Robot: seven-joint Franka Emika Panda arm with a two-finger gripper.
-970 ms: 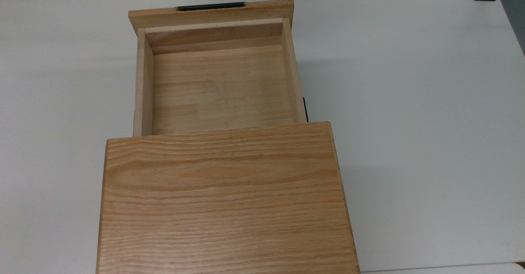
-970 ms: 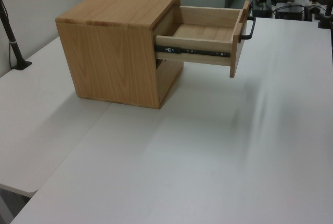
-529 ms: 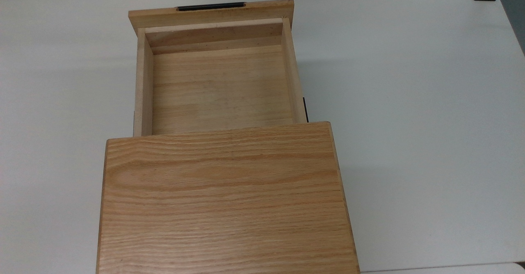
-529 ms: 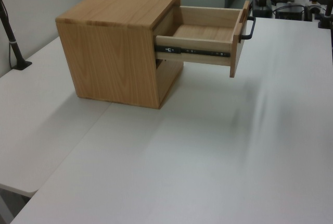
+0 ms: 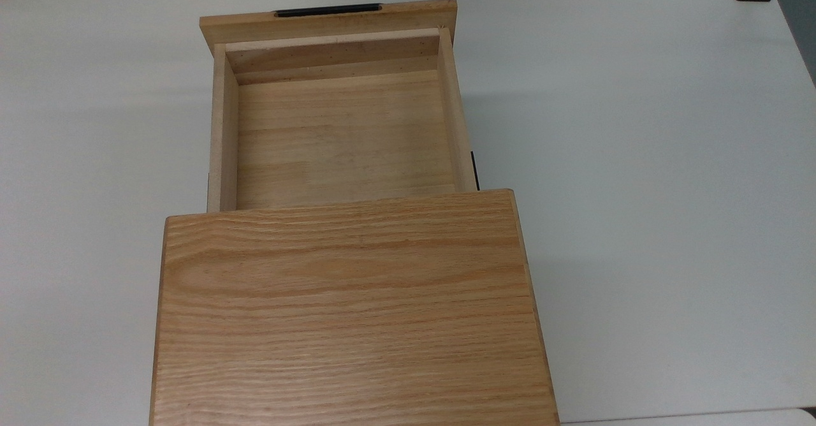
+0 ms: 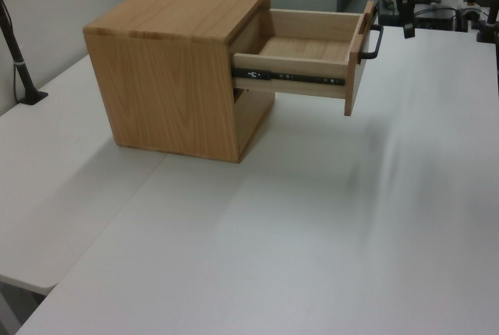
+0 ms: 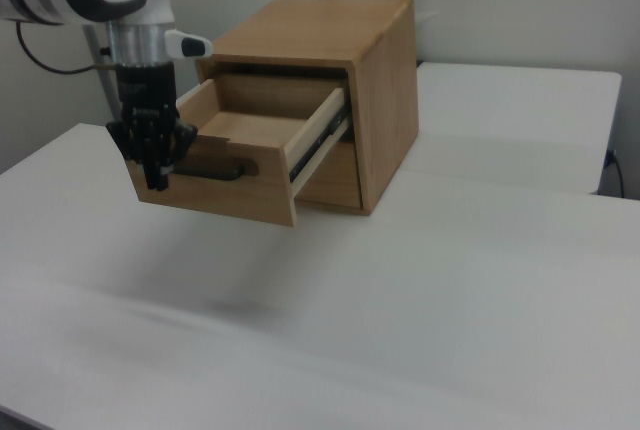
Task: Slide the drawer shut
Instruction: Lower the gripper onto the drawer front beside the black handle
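A small oak cabinet (image 7: 345, 70) sits on a white tabletop (image 7: 450, 300). Its drawer (image 7: 240, 140) is pulled far out, empty, with pale inner walls and a wider oak front panel carrying a thin black bar handle (image 7: 215, 172). In the right view, the robot's gripper (image 7: 155, 178) hangs pointing down just in front of the panel, at the handle's end toward the right view's left. Its dark fingers sit close together and hold nothing; whether they touch the handle cannot be told.
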